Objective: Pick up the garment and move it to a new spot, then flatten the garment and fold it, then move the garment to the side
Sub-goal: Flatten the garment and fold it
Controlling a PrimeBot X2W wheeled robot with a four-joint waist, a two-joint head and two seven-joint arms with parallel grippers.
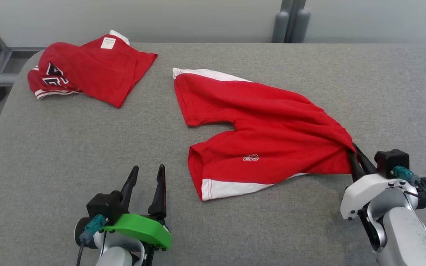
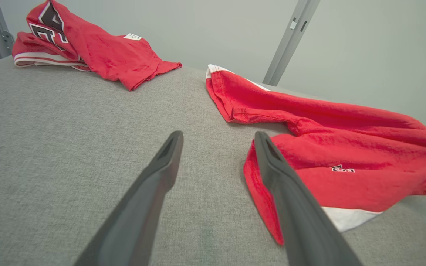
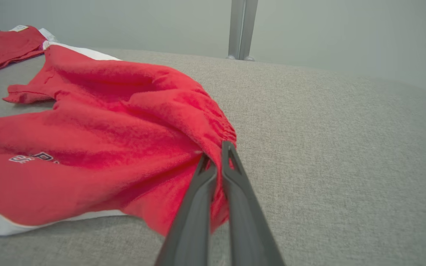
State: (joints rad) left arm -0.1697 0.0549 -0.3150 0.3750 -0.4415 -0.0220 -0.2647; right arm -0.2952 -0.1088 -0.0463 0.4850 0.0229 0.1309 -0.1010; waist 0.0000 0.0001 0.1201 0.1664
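The garment point(image 1: 261, 136) is a pair of red shorts with white trim and a small logo, spread across the middle of the grey table point(image 1: 87, 147), its two legs pointing left. My right gripper point(image 1: 353, 155) is shut on the gathered waistband at the shorts' right end; in the right wrist view the red garment point(image 3: 105, 147) bunches between the closed fingers point(image 3: 216, 162). My left gripper point(image 1: 148, 173) stands open over bare table, just left of the near leg's hem. In the left wrist view, the red garment point(image 2: 346, 147) lies just beyond the right finger point(image 2: 268, 159).
A second red garment point(image 1: 91, 70) with a white tag and black-and-white lettering lies crumpled at the table's far left corner, and this other red garment point(image 2: 87, 48) also lies at the left wrist view's upper left. A grey post point(image 1: 290, 22) stands behind the table's far edge.
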